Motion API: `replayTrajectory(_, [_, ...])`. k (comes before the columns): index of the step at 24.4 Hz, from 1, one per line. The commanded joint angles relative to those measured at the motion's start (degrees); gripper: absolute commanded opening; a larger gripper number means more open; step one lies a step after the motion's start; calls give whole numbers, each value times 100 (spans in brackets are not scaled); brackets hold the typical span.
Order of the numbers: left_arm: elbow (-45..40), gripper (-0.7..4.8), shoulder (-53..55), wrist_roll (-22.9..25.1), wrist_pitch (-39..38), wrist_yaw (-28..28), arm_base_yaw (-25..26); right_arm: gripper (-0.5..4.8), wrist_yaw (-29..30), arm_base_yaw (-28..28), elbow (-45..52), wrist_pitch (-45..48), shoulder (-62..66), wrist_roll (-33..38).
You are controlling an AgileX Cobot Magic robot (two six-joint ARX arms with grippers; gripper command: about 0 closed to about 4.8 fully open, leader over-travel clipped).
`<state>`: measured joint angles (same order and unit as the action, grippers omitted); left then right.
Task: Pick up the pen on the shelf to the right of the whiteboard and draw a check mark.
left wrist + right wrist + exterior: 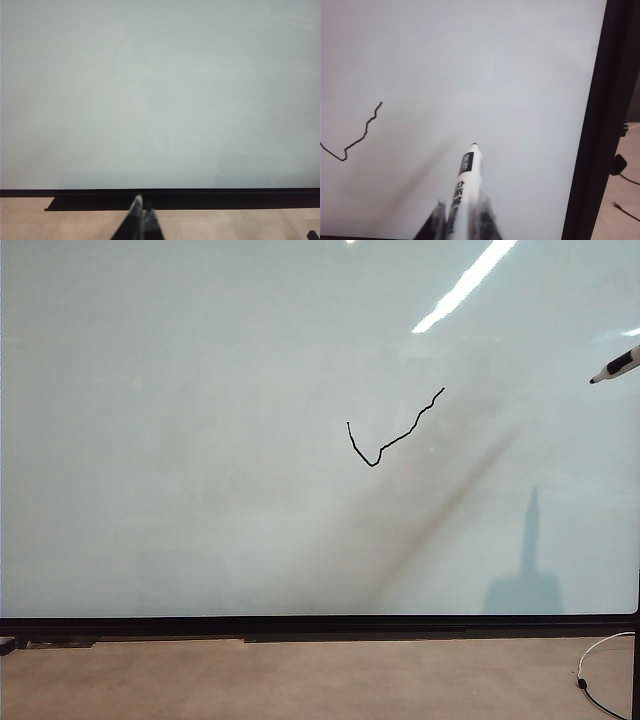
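The check mark (390,435) is on the whiteboard (200,440) — a short stroke down, a longer wobbly one climbing toward the board's right edge, drawn a little right of the board's middle. So the drawing looks done, and the step in hand reads as getting the pen (615,365) clear of the surface. In the exterior view only its dark tip and a bit of white barrel poke in at the board's right edge, up high and well apart from the mark.

The right gripper (462,217) is clamped on the pen's barrel, one finger either side, with the tip pointing out toward the board. From the wrist view the tip (474,145) appears off the surface, though how far cannot be told.

Doing this well means keeping that grip firm and the tip away from the board — one brush against the surface would leave a stray line beside a clean tick. Best to steer clear of the black frame (592,150) on the board's right side as well.

The left gripper (141,212) sits low by the board's bottom edge, its fingers together and holding nothing.
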<state>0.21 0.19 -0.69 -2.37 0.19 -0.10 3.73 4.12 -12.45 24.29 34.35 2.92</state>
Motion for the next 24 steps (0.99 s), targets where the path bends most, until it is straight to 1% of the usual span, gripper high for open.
replayTrajectory(1, [15, -5, 0, 24, 74, 0, 0, -5, -22, -11, 153, -208, -350, 2])
replayTrajectory(5, [17, -4, 0, 24, 74, 0, 0, -5, -107, -11, 352, -400, -686, 55])
replayTrajectory(8, [15, -5, 0, 24, 72, 0, 0, -5, -247, -11, 553, -721, -1215, 52])
replayTrajectory(18, [17, -5, 0, 24, 74, 2, 0, -5, -385, -9, 981, -1309, -2323, 199])
replayTrajectory(24, [15, -4, 0, 24, 72, 0, 0, -5, -476, -11, 992, -1902, -2796, 153])
